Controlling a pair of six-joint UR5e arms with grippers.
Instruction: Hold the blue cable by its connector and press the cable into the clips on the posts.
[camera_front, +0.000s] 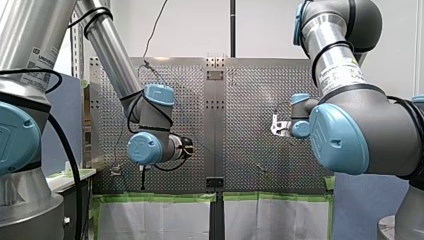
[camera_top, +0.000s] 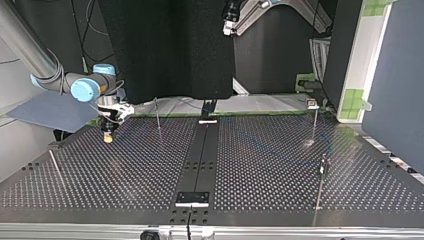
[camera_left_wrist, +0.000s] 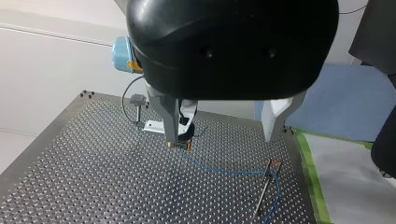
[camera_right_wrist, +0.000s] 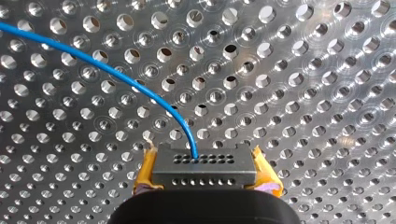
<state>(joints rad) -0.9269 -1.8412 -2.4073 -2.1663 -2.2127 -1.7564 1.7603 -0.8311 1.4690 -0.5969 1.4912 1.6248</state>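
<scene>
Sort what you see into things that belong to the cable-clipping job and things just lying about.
Job: blue cable; its connector, held in my right gripper; posts.
Lying about: green tape; blue sheet; black centre strip.

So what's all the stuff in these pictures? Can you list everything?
table: one, silver with holes, under everything
strip: one, black, down the table's middle
tape: a few strips, green, along the table's edge
poles: four, thin metal, standing apart on the table
cable: one, blue, curving over the table
plug: one, dark grey, on the cable's end
right hand: one, yellow pads, shut on the plug
left hand: one, grey, open and empty, above the table
</scene>
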